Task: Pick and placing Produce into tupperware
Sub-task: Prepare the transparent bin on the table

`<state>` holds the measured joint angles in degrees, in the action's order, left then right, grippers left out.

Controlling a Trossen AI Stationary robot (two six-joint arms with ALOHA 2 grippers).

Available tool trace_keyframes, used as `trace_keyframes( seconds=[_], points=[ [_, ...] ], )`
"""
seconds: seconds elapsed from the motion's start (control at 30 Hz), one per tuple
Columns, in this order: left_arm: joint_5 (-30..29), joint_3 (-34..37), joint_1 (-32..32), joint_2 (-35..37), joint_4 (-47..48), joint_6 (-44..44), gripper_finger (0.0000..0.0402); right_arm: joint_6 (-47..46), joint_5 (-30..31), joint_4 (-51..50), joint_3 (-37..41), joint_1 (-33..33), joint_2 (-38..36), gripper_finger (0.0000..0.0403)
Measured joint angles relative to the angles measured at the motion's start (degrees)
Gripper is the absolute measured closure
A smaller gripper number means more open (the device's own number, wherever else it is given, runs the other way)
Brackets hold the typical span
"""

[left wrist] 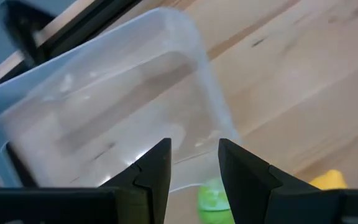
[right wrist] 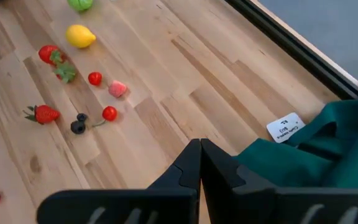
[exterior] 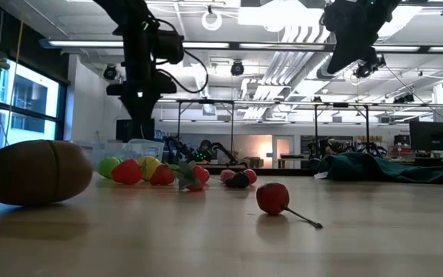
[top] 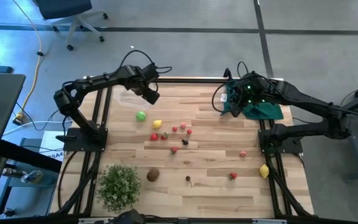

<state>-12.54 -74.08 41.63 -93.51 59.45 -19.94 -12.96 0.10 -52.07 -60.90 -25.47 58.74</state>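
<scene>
Tupperware (left wrist: pixel 104 106) — clear, glossy plastic; table (top: pixel 216 186) — pale wood; cloth (right wrist: pixel 316 149) matt.

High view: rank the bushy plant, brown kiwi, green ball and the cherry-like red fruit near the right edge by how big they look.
1. Bushy plant, by far the largest.
2. Brown kiwi.
3. Green ball, close to the kiwi, so that order is unsure.
4. Red fruit, smallest.

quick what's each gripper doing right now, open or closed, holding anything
Left gripper: open, empty, above the tupperware.
Right gripper: shut, empty, by the green cloth.
</scene>
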Motion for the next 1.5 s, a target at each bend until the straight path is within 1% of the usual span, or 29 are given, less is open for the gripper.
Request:
trace_keyframes(
  seconds=[0.37,0.67,0.77,0.93,1.1,1.23,1.4,1.5],
  points=[
    [-4.36,0.00,0.00,-0.54,3.03,-3.18,0.0280,1.46,0.01,0.04,0.02,0.00,0.02,0.0402],
    [-1.26,0.00,-0.94,-6.06,1.68,-3.48,0.0280,1.48,0.02,0.04,0.02,0.00,0.02,0.0402],
    [0.70,0.00,-1.26,-7.64,1.23,-3.45,0.0280,1.48,0.02,0.04,0.02,0.02,0.02,0.0402],
    [1.83,0.00,-2.87,-8.81,-2.34,-3.43,0.0280,1.50,0.02,0.07,0.02,0.02,0.02,0.0402],
    [4.93,0.00,-5.45,-10.09,-6.55,-3.37,0.0280,1.54,0.00,0.04,0.02,0.02,0.02,0.0402],
    [7.16,0.00,-8.50,-10.75,-10.54,-3.32,0.0280,1.63,0.01,0.04,0.02,0.00,0.01,0.0402],
    [8.06,0.00,-13.03,-10.73,-16.50,-4.34,0.0280,1.73,-0.15,0.02,0.02,0.02,0.02,0.0402],
    [9.55,0.00,-15.30,-10.73,-19.34,-4.57,0.0280,2.58,-0.16,0.02,0.02,0.02,0.00,0.0402]
  ],
)
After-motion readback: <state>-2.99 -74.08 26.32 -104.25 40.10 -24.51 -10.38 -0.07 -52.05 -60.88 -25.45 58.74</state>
